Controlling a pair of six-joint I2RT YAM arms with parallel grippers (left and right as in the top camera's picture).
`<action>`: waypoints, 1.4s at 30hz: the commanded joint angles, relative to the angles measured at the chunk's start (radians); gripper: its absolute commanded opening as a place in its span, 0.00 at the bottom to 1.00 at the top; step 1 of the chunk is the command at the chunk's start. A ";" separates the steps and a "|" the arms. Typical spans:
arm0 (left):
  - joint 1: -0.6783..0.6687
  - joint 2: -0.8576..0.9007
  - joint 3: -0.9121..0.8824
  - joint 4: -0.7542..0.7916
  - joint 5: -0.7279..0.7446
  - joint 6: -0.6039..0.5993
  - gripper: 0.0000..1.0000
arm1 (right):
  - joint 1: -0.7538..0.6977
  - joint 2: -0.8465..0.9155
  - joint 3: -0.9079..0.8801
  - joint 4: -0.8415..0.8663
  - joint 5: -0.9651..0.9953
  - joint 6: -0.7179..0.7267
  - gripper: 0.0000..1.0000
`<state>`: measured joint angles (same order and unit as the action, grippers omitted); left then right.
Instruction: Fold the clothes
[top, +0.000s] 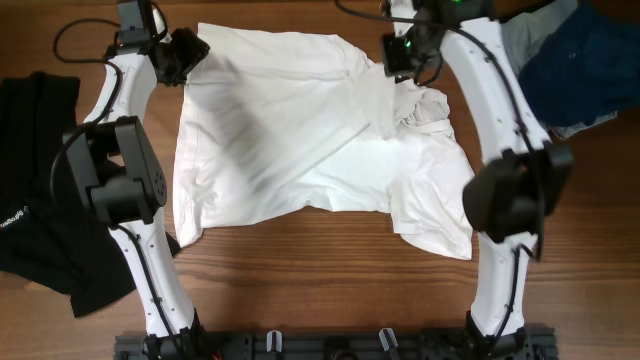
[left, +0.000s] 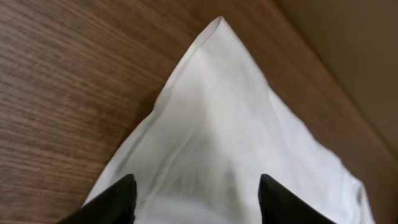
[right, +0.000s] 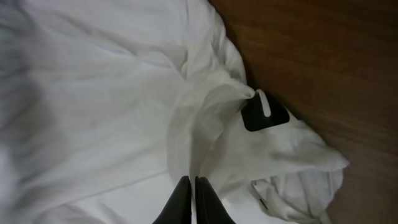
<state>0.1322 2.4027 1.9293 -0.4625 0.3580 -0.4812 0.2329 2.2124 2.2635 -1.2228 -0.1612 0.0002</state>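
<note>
A large white T-shirt (top: 300, 130) lies spread on the wooden table, with its right side bunched up. My left gripper (top: 188, 55) is at the shirt's far left corner. In the left wrist view its fingers (left: 198, 190) are part open, with the pointed shirt corner (left: 217, 112) lying flat between and beyond them. My right gripper (top: 400, 52) is at the shirt's far right, by the collar. In the right wrist view its fingers (right: 193, 183) are shut on a raised fold of the white shirt (right: 93, 93), next to a black label (right: 264, 115).
A black garment (top: 40, 200) lies at the left edge of the table. A dark blue garment (top: 590, 60) and a pale grey one (top: 525, 35) are piled at the far right corner. Bare wood (top: 330, 280) shows in front of the shirt.
</note>
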 joint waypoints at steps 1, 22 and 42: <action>-0.030 -0.047 0.017 0.078 0.015 0.001 0.62 | 0.015 -0.086 0.010 0.004 0.024 0.010 0.04; -0.062 -0.046 0.023 -0.266 -0.154 -0.051 0.11 | 0.090 -0.127 0.010 -0.030 0.024 0.003 0.04; -0.126 -0.027 -0.137 -0.759 -0.146 -0.051 0.04 | 0.090 -0.154 0.010 -0.039 0.024 -0.008 0.04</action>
<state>0.0341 2.3695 1.8912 -1.2118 0.2104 -0.5335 0.3202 2.1090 2.2646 -1.2594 -0.1482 -0.0002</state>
